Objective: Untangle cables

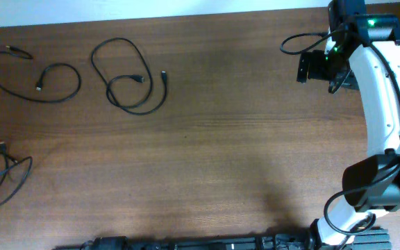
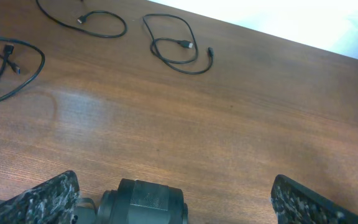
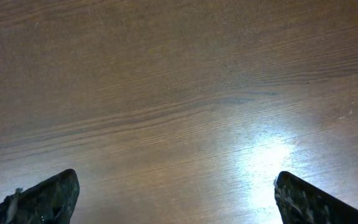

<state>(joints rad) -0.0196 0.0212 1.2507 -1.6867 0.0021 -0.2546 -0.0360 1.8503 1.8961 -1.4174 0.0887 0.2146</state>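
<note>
Overhead: cables point(image 1: 127, 76) lie far left on bench point(image 1: 221, 153); one coil sits at the edge, so a drag could pull it off.
Left wrist: left claw point(image 2: 173, 183) spread wide, empty; thin cords could slip the pinch.
Right wrist: right claw point(image 3: 173, 186) spread wide, empty; no cable near.

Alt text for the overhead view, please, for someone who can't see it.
Three thin black cables lie apart on the left of a wooden table: corner cable, looped cable beside it, edge cable lower down. The white right arm stretches along the right side, touching none of them.
</note>
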